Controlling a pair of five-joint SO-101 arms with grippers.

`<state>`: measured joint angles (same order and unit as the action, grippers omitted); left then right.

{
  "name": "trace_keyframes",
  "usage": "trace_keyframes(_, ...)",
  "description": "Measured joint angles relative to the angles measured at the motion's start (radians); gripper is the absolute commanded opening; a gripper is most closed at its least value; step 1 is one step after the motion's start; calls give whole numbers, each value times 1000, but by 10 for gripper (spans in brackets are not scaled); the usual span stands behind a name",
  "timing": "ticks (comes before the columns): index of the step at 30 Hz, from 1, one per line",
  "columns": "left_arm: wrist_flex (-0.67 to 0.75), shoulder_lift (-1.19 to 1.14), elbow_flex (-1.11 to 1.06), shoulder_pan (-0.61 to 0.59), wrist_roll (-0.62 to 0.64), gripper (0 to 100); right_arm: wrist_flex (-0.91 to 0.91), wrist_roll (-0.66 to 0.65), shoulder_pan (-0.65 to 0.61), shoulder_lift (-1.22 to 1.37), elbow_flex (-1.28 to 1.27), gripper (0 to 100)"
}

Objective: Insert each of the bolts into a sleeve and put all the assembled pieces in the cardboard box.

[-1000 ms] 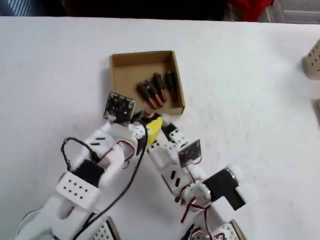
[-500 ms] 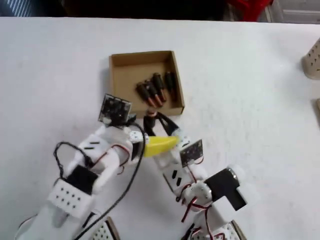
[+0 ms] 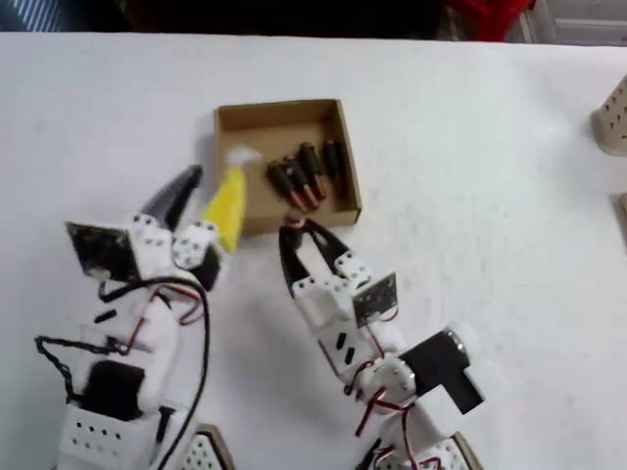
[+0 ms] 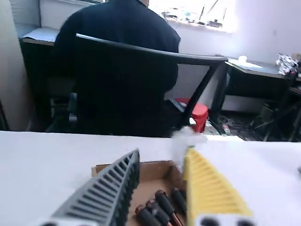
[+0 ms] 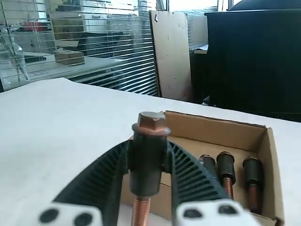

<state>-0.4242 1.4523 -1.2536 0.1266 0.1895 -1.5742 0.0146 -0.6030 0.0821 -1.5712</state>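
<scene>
The right arm's fingers (image 3: 331, 242) pinch an upright assembled piece (image 5: 148, 157), a copper bolt in a black sleeve, just outside the cardboard box's (image 3: 279, 108) near wall. Open bench (image 3: 490, 196) lies to the right. The left arm's fingers (image 3: 227, 204) are spread at the box's left wall. The right wrist view shows the bolt's hex head and threads. Other pieces (image 3: 306, 174) lie inside the box.

A black mesh chair (image 4: 141, 89) stands at the 12 o'clock edge of the white table (image 3: 490, 196), with a red bin (image 4: 200, 115) at 1 o'clock, below a sunlit window (image 4: 188, 12). Elsewhere, blinds (image 5: 117, 52) and a leaning board (image 5: 171, 52) stand beyond the table.
</scene>
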Motion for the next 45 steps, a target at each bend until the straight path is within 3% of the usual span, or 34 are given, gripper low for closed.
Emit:
trace_keyframes(11, -11, 121, -284, -176, 0, 23, 97, 0, 5, 0, 0, 16)
trace_keyframes(16, -189, 293, -420, -210, -83, 23, 152, 0, 11, -26, 0, 16)
trace_keyframes(20, -361, 359, -440, -227, -180, 23, 307, 0, 78, -147, 0, 16)
trace_keyframes(28, -577, 359, -440, -259, -374, 24, 821, 0, 209, -582, 14, 16)
trace_keyframes(34, -646, 359, -440, -259, -462, 24, 1367, 0, 213, -829, 181, 17)
trace_keyframes(39, -678, 359, -440, -259, -468, 24, 1820, 0, 222, -816, 463, 17)
trace_keyframes(45, -686, 359, -440, -261, -468, 23, 2105, 0, 219, -594, 835, 17)
